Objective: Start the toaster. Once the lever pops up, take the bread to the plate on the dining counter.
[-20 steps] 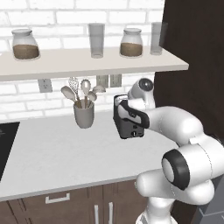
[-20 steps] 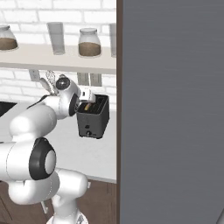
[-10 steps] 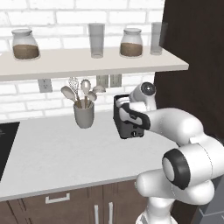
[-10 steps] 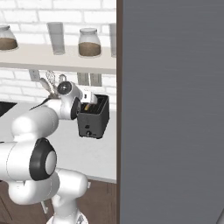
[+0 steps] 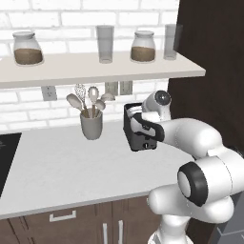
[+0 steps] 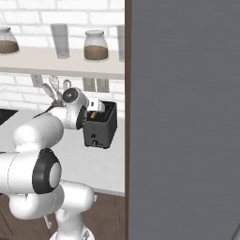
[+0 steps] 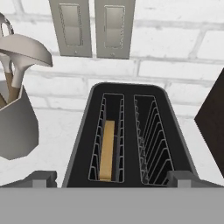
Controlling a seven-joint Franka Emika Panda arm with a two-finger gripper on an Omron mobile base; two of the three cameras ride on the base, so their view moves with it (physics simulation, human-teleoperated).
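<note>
As the pincer point(image 7: 112, 178) hangs released at frame bottom, toaster point(image 7: 127, 135) centre on the worktop point(image 5: 62, 171), bread point(image 7: 106, 150) in left slot.

One toaster point(image 7: 127, 135) (two slots), one bread point(image 7: 106, 151), two jars point(image 5: 27, 47).

A grey utensil cup point(image 5: 91, 126) stood on the white counter point(image 5: 57, 167) beneath a shelf point(image 5: 95, 69) holding two jars point(image 5: 27, 48) and two glasses point(image 5: 105, 44); wall outlets point(image 7: 92, 27) behind.
</note>
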